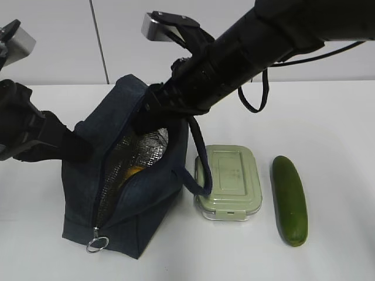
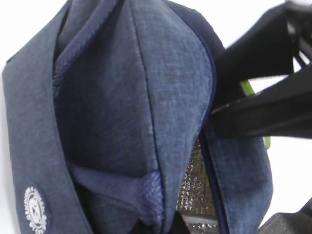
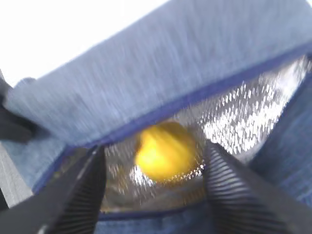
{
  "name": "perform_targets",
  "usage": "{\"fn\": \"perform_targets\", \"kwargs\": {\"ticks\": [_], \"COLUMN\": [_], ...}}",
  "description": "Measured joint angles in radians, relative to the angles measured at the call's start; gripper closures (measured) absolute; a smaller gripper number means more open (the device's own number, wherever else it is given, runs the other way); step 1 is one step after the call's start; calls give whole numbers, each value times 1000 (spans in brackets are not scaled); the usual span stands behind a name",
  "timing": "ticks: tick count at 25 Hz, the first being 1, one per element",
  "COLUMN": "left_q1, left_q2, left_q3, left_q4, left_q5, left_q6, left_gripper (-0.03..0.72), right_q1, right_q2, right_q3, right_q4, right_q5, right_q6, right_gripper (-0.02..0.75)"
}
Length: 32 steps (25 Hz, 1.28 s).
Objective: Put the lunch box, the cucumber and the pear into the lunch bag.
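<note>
1. The lunch bag (image 1: 137, 193) stands on the white table (image 1: 328, 117), its zip mouth gaping and the silver foil lining (image 1: 143, 149) on show. Both arms meet at it: the left gripper (image 1: 88, 149) presses against its left flank, and the right gripper (image 3: 156, 187) points into its mouth from above.
2. The right arm (image 1: 246, 47) slants down from the upper right, its tip sunk in the bag's opening.
3. The right gripper's ribbed fingers (image 3: 80, 190) stand spread wide apart with nothing clamped between them. In the blurred right wrist view they frame the foil interior.
4. The left gripper's jaws are closed. The pictures do not show clearly whether fabric is pinched in them; the left wrist view is filled with navy cloth and a white round emblem (image 2: 35, 208).
5. The cucumber (image 1: 289, 199) lies on the table, well to the right of the right fingers.
6. The lunch box (image 1: 228, 180) sits just beside the bag, between it and the cucumber; the bag's loop handle (image 1: 202, 170) hangs against its left edge.
7. The pear (image 3: 165, 151) rests inside the bag on the foil, beyond the open right fingers and between them in view, touching neither.
8. The metal ring zipper pull (image 1: 97, 243) hangs at the bag's lower front corner, far below both sets of fingers.
</note>
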Motion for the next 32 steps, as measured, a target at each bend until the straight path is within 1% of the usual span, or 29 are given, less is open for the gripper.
{"fn": "perform_targets", "kwargs": {"ticks": [2, 4, 6, 8, 9, 10, 11, 12, 14, 17, 20, 23, 28, 32], "left_q1": [0, 0, 0, 0, 0, 0, 0, 0, 0, 0, 0, 0, 0, 0], "left_q2": [0, 0, 0, 0, 0, 0, 0, 0, 0, 0, 0, 0, 0, 0], "left_q3": [0, 0, 0, 0, 0, 0, 0, 0, 0, 0, 0, 0, 0, 0], "left_q4": [1, 2, 2, 1, 1, 1, 1, 1, 2, 2, 2, 3, 3, 3], "left_q5": [0, 0, 1, 1, 1, 1, 0, -1, -1, -1, -1, -2, -2, -2], "left_q6": [0, 0, 0, 0, 0, 0, 0, 0, 0, 0, 0, 0, 5, 9], "left_gripper": [687, 687, 687, 687, 687, 687, 687, 687, 687, 687, 687, 687, 687, 687], "right_q1": [0, 0, -7, -12, -16, -18, -18, -18, -20, -20, -22, -48, -139, -158], "right_q2": [0, 0, -13, -41, -65, -80, -105, -119, -133, -118, -87, -51, -25, -25], "right_q3": [-26, -48, -53, -53, -53, -53, -54, -55, -57, -57, -57, -57, -47, 7], "right_q4": [0, -49, -161, -307, -419, -486, -600, -660, -820, -923, -967, -974, -845, -827], "right_q5": [10, 22, 29, 43, 56, 67, 93, 112, 188, 297, 359, 367, 376, 366], "right_q6": [7, 65, 183, 307, 415, 471, 564, 611, 726, 813, 900, 978, 1010, 1017], "right_gripper": [228, 218, 214, 211, 213, 218, 236, 248, 292, 318, 322, 322, 322, 322]}}
